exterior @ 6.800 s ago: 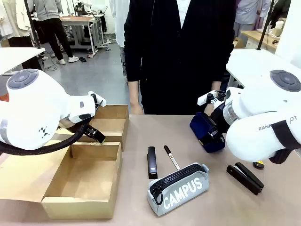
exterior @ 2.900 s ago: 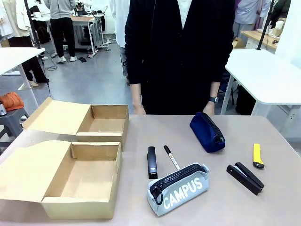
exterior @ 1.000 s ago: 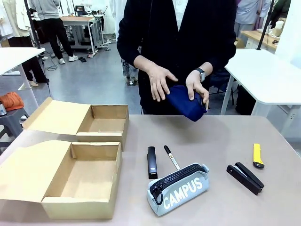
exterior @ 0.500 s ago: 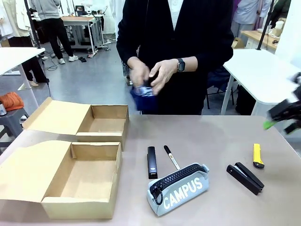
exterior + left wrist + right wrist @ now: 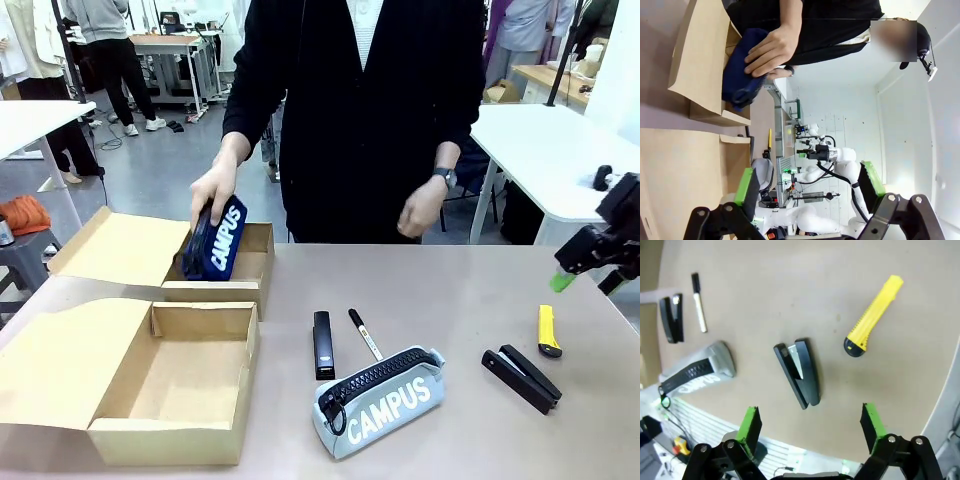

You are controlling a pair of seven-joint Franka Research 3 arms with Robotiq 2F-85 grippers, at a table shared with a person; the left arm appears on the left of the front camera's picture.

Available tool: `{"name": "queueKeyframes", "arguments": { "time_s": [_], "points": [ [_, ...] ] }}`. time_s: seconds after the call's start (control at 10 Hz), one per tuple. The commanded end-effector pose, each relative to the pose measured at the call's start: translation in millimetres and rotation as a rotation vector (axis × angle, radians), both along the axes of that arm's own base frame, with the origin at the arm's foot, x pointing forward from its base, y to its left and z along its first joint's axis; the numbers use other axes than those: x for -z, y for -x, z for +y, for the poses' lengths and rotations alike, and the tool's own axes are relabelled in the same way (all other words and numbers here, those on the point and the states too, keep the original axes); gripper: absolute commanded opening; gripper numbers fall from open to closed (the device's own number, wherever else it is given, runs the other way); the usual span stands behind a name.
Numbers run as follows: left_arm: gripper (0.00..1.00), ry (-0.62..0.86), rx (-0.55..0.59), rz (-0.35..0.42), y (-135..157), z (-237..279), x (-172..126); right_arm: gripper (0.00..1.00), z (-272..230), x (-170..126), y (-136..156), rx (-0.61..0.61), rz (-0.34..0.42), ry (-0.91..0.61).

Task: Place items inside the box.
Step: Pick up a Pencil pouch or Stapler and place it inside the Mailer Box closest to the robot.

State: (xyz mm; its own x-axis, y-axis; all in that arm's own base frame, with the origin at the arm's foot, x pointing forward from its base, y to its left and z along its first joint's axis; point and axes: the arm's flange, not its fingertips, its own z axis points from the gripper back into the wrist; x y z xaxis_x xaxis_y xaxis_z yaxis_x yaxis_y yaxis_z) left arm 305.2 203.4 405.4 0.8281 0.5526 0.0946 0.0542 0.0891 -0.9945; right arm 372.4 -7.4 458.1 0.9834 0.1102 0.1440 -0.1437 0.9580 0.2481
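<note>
Tipping steeply over the far box point(image 5: 250, 238), the navy pouch point(image 5: 216, 240) is now hanging lower and farther toward picture left than half a second ago, when the person was holding it in both hands in front of the chest. Its long axis is running close to upright, the top leaning a little toward picture right and the lower end pointing down into the far box; whether that end is touching the box floor cannot be told. White "CAMPUS" lettering is running up its side.

The person's hand point(image 5: 213, 190) is gripping the pouch from above at its upper end, while the person's other hand point(image 5: 420, 213) is hanging empty above the far edge of the counter point(image 5: 450, 290).

The near box point(image 5: 170, 440) is lying open in front. The slim black bar point(image 5: 321, 343), black marker point(image 5: 364, 333), grey zip pouch point(image 5: 380, 400), black stapler point(image 5: 520, 377) and yellow cutter point(image 5: 547, 330) are lying where they were.

The robot's right hand point(image 5: 810, 422) is hovering released above the stapler, a little lower at the picture's right edge than before. The robot's left hand point(image 5: 809, 181) is also standing released, grasping nothing.
</note>
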Motion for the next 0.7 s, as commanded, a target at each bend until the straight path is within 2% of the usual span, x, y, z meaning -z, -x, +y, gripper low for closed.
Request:
{"name": "queueKeyframes", "arguments": {
  "time_s": [0.0, 0.1, 0.2, 0.3, 0.4, 0.5, 0.6],
  "points": [
    [1.0, 0.0, 0.006, -0.023, 2.3, -0.5, -0.5, 1.0, 9.4, -1.3, -1.6, 0.004, -0.027, -0.031],
    [1.0, 0.0, 0.006, -0.023, 2.3, -0.5, -0.5, 1.0, 0.0, 0.0, 0.0, 0.0, 0.0, 0.0],
    [1.0, 0.0, 0.006, -0.023, 2.3, -0.5, -0.5, 1.0, 10.4, 11.2, 2.2, -0.094, 0.009, 0.059],
    [1.0, 0.0, 0.006, -0.023, 2.3, -0.5, -0.5, 1.0, 33.5, 43.2, 14.4, -0.179, -0.041, 0.14],
    [1.0, 0.0, 0.006, -0.023, 2.3, -0.5, -0.5, 1.0, 49.1, 77.5, 21.7, -0.295, -0.027, 0.178],
    [1.0, 0.0, 0.006, -0.023, 2.3, -0.5, -0.5, 1.0, 55.8, 107.5, 22.8, -0.283, 0.019, 0.214],
    [1.0, 0.0, 0.006, -0.023, 2.3, -0.5, -0.5, 1.0, 63.5, 129.7, 24.8, -0.294, 0.033, 0.208]
  ]
}}
